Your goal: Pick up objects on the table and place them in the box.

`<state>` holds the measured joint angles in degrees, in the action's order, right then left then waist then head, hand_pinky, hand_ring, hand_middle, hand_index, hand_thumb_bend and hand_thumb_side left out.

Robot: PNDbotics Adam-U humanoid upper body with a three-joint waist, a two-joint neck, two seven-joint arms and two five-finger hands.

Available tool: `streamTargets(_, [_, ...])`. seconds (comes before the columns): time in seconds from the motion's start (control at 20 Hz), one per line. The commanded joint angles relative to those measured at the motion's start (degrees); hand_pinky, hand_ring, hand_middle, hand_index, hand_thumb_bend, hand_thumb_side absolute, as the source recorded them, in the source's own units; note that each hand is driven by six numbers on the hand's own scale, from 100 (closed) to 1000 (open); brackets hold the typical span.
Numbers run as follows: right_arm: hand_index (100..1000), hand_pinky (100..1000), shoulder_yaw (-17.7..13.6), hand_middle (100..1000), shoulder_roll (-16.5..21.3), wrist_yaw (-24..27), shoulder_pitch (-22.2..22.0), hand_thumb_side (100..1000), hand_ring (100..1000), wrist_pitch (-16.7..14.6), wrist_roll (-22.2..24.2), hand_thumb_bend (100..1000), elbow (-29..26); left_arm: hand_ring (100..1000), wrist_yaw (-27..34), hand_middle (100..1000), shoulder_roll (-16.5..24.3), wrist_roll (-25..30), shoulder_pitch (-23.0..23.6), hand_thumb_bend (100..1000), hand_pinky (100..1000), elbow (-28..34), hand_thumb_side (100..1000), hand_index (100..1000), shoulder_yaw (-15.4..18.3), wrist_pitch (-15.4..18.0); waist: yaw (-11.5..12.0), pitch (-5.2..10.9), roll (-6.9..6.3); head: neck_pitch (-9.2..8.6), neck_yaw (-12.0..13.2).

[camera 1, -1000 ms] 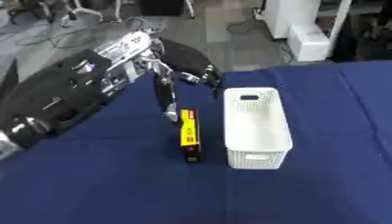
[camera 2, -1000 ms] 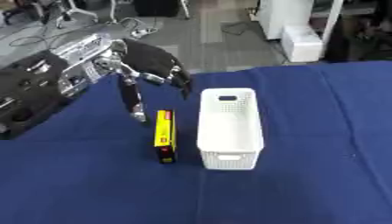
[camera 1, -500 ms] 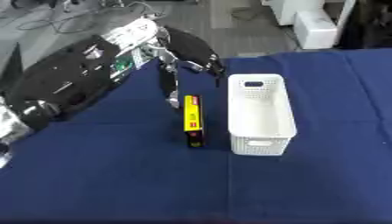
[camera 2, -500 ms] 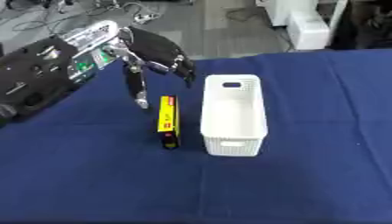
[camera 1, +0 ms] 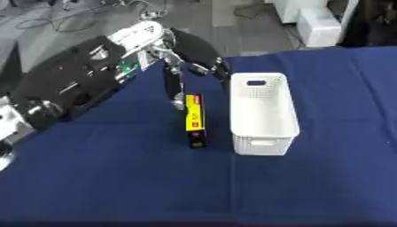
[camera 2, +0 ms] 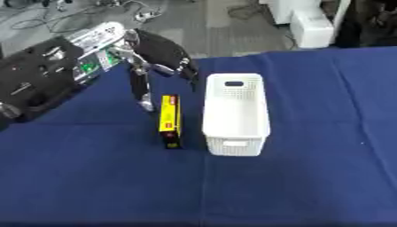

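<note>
One white box (camera 1: 263, 113) stands on the counter (camera 1: 310, 186), long and narrow, with perforated walls and a handle slot at its far end. I see nothing inside it. Just beside its left wall lies a long yellow pack (camera 1: 194, 119) with a dark near end, parallel to the box and apart from it by a thin gap.

My left hand (camera 1: 174, 86) hangs above the far end of the yellow pack. Its fingers (camera 2: 142, 95) slant downward and are stretched, not curled, and they hold nothing. One fingertip is just beside the far left corner of the pack; I cannot tell if it touches. My right hand does not show.

Much free blue cloth lies near me and to the right of the box. On the left the counter edge runs obliquely under my arm. Behind the counter is a grey floor with cables (camera 1: 70, 20) and a white cabinet (camera 1: 314, 22).
</note>
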<state>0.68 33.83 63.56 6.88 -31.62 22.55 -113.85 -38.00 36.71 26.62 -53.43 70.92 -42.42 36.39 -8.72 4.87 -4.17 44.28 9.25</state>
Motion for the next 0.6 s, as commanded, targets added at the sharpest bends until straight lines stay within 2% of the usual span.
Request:
streamTargets(0.05, [190, 100, -0.46, 100, 1.59, -0.09, 0.39, 1000, 100, 0.02, 0.02, 100, -0.75, 772, 0.90, 802, 0.64, 16.24, -1.31, 660, 754, -0.25, 331, 834, 0.15, 15.58, 0.07, 0.28, 0.16, -0.17, -0.28])
streamTargets(0.6, [190, 100, -0.48, 100, 1.62, -0.26, 0.15, 1000, 100, -0.16, 0.12, 100, -0.75, 768, 2.41, 804, 2.01, 17.88, 0.73, 688, 749, -1.43, 354, 836, 0.70, 15.58, 0.25, 0.30, 0.18, -0.17, -0.65])
